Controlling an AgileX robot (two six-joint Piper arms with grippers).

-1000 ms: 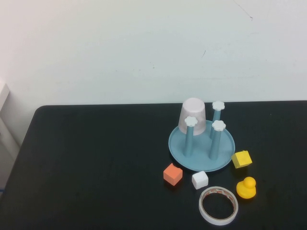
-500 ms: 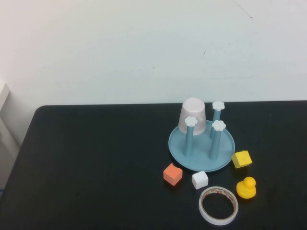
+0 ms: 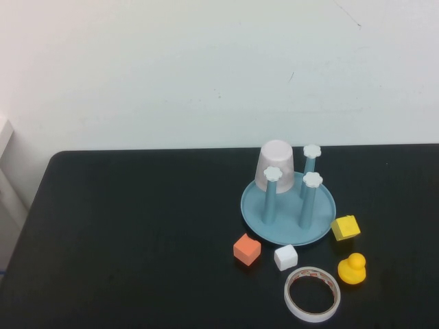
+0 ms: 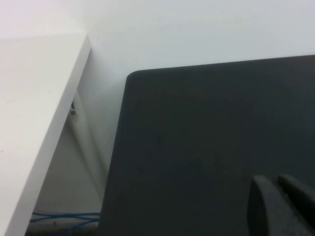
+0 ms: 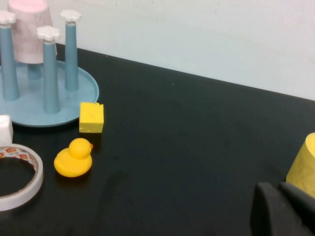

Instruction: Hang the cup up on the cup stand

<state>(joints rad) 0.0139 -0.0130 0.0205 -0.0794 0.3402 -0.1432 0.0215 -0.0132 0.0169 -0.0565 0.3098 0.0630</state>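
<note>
The pale pink cup sits upside down over the back-left post of the light-blue cup stand, right of the table's middle. Three other blue posts with white flower caps stand bare. The right wrist view also shows the cup on the stand. Neither arm appears in the high view. My left gripper hovers over bare black table near its left corner, fingertips together and empty. My right gripper is high over the table, well to the right of the stand, fingertips together and empty.
In front of the stand lie an orange cube, a white cube, a yellow cube, a yellow duck and a white tape ring. A yellow object sits beside my right gripper. A white shelf stands left of the table.
</note>
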